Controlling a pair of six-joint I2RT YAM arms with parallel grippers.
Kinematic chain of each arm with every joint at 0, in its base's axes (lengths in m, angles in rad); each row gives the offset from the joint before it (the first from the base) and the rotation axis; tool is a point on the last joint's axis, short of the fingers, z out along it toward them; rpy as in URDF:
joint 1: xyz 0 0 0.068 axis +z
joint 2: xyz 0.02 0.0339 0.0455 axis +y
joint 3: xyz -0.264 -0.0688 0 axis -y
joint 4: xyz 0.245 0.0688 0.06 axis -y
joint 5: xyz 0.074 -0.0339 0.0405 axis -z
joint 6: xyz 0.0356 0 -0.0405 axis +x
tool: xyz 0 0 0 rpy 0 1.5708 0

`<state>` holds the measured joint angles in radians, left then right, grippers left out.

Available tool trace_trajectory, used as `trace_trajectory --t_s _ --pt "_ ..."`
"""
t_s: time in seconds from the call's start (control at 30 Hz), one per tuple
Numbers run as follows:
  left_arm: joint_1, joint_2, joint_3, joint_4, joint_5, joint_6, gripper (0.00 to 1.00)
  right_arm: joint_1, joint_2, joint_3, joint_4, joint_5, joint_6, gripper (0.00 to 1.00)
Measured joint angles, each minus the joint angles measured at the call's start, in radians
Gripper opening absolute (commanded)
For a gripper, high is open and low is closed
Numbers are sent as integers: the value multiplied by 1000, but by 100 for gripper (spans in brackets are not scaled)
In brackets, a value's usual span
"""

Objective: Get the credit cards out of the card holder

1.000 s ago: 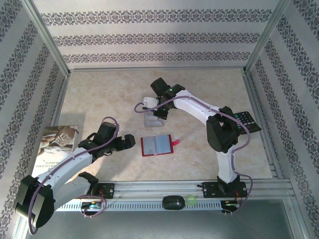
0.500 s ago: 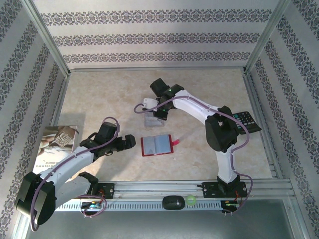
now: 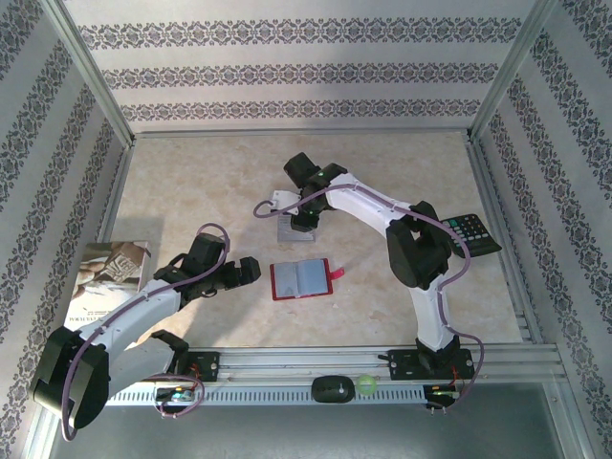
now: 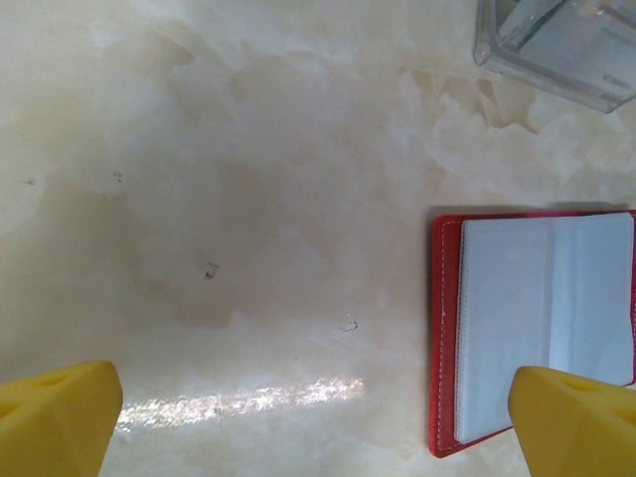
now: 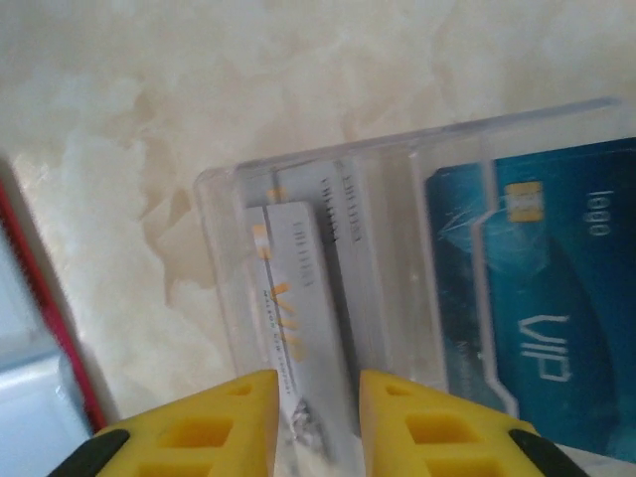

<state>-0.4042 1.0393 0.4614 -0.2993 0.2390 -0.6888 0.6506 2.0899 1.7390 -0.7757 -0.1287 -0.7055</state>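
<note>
Top view: one red card holder (image 3: 300, 279) lies open mid-worktop (image 3: 191, 191), bare stone around it. Left wrist: my left gripper (image 4: 318, 427) gapes wide, released. Right wrist: my right gripper (image 5: 313, 402) straddles one silver-grey card (image 5: 298, 298) in the clear tray (image 5: 221, 248), with one blue card (image 5: 537, 298) alongside. I cannot tell if it is gripping.

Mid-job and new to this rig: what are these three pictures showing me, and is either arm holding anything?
Two robot arms are bolted at the near edge of the table. One picture looks down from above; the other two come from a camera on each wrist, whose yellow tips are that arm's fingers. The left gripper hangs wide open beside the open red card holder, holding nothing. The right gripper is over a clear tray holding silver cards and a blue card; its jaws stand slightly apart above one silver card, apparently not gripping it. A black keypad lies right.
</note>
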Motion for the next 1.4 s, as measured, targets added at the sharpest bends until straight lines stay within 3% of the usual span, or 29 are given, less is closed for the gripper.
trace_trajectory --t_s 0.3,0.6,0.83,0.97,1.17,1.4 --pt "1 -46 -27 38 14 -16 100 6 -141 -110 261 9 170 41" --pt "1 -129 -61 122 15 -50 100 90 -439 -441 571 39 690 45" --pt "1 -200 -87 124 -23 -53 100 248 -497 -642 501 143 960 45" --pt "7 -261 -95 105 -61 -53 99 332 -457 -669 438 168 1054 44" --pt "14 -288 -105 74 -76 -57 96 421 -330 -648 404 219 1116 41" --pt "19 -301 -114 59 -64 -57 96 441 -262 -606 380 272 1125 42"
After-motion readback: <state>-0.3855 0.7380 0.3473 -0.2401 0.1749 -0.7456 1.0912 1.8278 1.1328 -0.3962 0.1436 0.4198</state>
